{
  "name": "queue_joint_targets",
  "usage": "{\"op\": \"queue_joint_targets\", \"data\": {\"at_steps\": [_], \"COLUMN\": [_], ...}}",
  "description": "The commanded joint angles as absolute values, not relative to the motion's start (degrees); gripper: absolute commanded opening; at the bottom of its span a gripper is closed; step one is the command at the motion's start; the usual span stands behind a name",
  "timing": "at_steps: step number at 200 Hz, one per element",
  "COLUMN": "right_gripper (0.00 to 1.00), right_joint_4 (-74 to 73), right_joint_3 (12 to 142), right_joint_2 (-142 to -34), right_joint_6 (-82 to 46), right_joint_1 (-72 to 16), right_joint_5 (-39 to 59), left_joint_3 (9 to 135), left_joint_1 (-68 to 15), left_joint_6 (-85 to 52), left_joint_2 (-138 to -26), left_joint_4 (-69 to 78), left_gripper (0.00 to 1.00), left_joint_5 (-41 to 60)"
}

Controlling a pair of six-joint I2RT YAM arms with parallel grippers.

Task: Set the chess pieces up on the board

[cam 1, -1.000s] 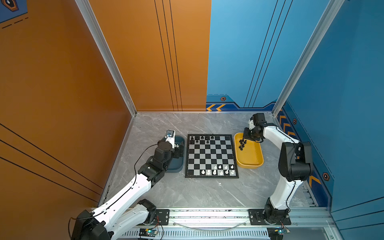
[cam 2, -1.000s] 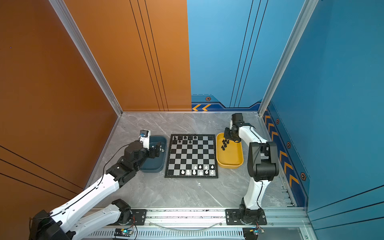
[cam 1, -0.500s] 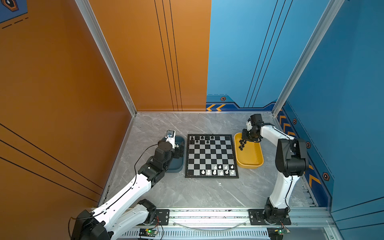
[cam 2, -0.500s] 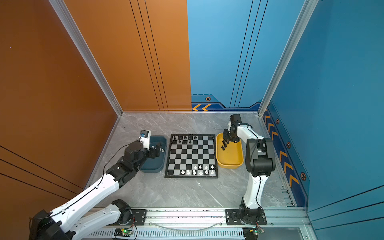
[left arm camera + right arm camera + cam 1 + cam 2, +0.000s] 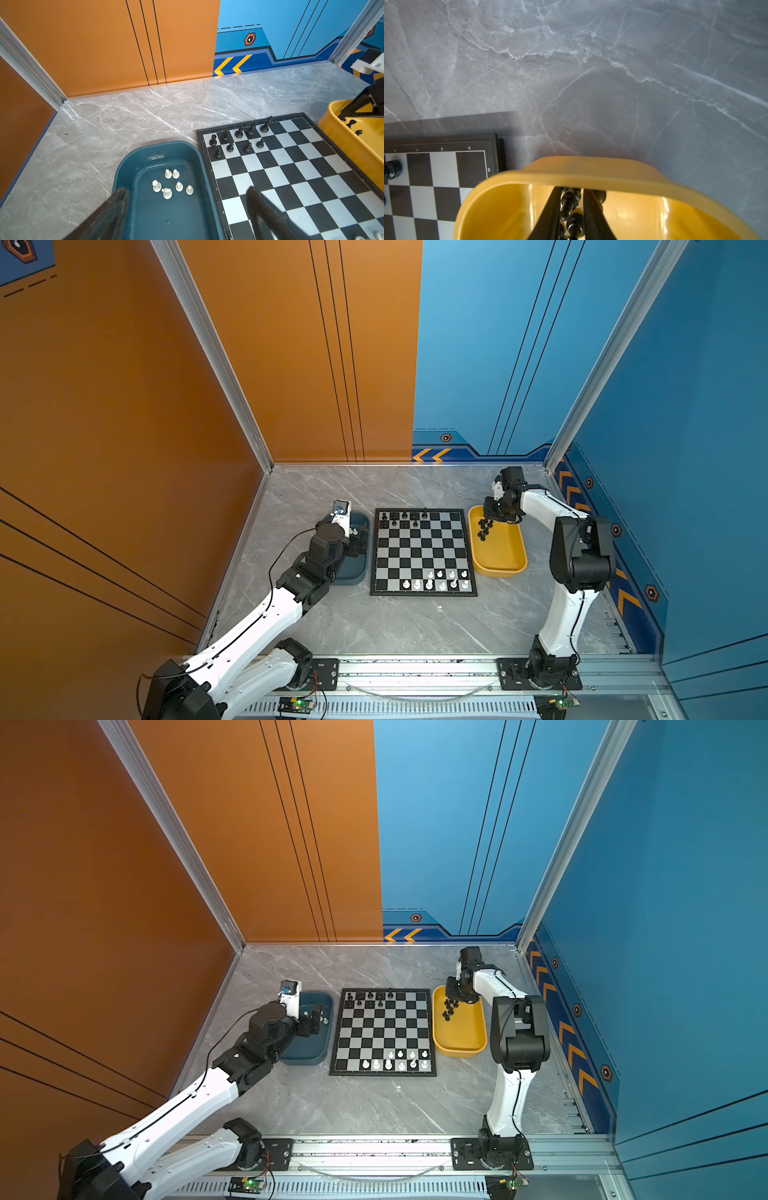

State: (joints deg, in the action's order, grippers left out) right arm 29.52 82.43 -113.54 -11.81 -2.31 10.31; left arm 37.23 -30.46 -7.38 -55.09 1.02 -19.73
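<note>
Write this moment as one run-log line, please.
left tool: open, above teal tray with white pieces | right tool: in yellow tray, jaws narrow around black pieces, grip unclear | board: partly set

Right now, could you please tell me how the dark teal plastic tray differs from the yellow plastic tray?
The dark teal plastic tray holds white chess pieces; the yellow plastic tray, black chess pieces. The teal tray lies left of the checkered board, the yellow tray right. The left gripper hangs open over the teal tray; the right gripper reaches into the yellow tray, jaws close around black pieces. Both are shallow and rounded.
</note>
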Motion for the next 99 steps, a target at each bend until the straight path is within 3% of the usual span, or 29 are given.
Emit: {"op": "queue_joint_targets", "data": {"at_steps": [1,99], "right_gripper": [0.22,0.19], "right_joint_4": [30.9,30.9], "right_joint_3": [84.0,84.2], "right_joint_2": [-115.2,-116.3], "right_joint_6": [-11.5,-11.5], "right_joint_1": [-2.5,-2.5], "right_joint_5": [9.4,9.6], "left_joint_3": [39.2,39.4], "left_joint_1": [-31.2,-31.3], "left_joint_6": [-6.9,-6.9], "left_joint_2": [-54.9,-55.0], "left_joint_4": [1.3,1.3], "left_gripper": [0.90,0.90], "left_joint_5": [-20.7,-20.7]}}
